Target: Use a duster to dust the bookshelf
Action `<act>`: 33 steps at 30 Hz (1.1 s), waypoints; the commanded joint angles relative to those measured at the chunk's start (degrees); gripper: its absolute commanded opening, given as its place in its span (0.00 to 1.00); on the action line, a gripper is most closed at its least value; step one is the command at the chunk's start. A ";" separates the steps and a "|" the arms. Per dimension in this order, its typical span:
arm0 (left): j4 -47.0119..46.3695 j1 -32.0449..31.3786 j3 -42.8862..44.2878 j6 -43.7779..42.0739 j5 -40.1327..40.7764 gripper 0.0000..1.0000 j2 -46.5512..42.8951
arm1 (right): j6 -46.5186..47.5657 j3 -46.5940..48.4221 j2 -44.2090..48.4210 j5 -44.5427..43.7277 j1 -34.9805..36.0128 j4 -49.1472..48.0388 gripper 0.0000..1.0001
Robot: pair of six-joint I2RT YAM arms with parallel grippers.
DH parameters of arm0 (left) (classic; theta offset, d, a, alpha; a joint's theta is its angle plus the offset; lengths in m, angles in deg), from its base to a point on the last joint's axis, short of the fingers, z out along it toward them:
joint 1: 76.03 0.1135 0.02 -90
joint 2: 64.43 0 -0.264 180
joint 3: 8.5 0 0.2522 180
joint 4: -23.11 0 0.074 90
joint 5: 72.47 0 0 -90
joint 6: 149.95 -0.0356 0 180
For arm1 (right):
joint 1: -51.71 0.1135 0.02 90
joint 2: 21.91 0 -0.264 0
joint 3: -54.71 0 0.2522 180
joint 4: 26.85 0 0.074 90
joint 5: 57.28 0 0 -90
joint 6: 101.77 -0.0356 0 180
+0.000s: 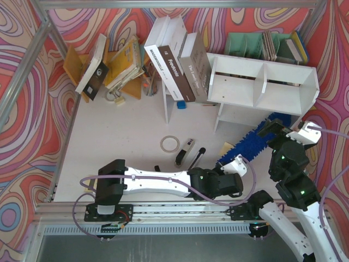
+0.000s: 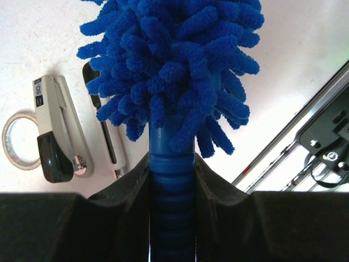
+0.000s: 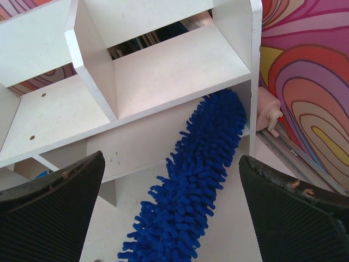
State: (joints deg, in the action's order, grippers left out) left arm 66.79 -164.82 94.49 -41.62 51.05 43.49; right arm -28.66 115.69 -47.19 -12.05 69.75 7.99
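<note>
The white bookshelf point(image 1: 262, 82) stands at the back right, its open compartments point(image 3: 163, 71) facing up toward the camera. The blue fluffy duster point(image 1: 250, 143) slants from the table's front toward the shelf's foot. Its tip point(image 3: 218, 125) reaches in over the lowest board, beside the right side panel. My left gripper point(image 2: 172, 164) is shut on the duster's ribbed blue handle point(image 2: 172, 191), with the fluffy head point(image 2: 169, 65) just beyond the fingers. My right gripper point(image 3: 170, 164) hovers open above the duster's head, its fingers well apart on either side and touching nothing.
Books point(image 1: 180, 65) lean against the shelf's left end. A green file organizer point(image 1: 251, 43) stands behind it, and a wooden rack with books point(image 1: 114, 65) at the back left. A tape roll point(image 1: 169, 143), stapler point(image 1: 184, 152) and black stick tool point(image 1: 197, 155) lie left of the duster. A pink bottle point(image 3: 267, 112) sits by the right wall.
</note>
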 commanded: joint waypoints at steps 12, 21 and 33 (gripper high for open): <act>-11.51 -0.43 -4.83 -2.66 4.82 0.00 -9.38 | 0.54 -0.44 1.02 -0.30 -0.10 -1.61 0.99; -10.52 -0.42 -4.70 -2.50 2.34 0.00 -7.99 | 0.72 -0.47 1.10 -0.14 -0.03 -1.74 0.99; -4.85 1.50 -6.97 3.30 1.09 0.00 -4.29 | 0.82 -0.55 0.46 0.04 -0.03 -2.03 0.99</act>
State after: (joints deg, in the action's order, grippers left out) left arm 61.65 -164.40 88.59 -40.97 51.88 38.61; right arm -28.66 115.65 -46.97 -12.01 69.75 7.75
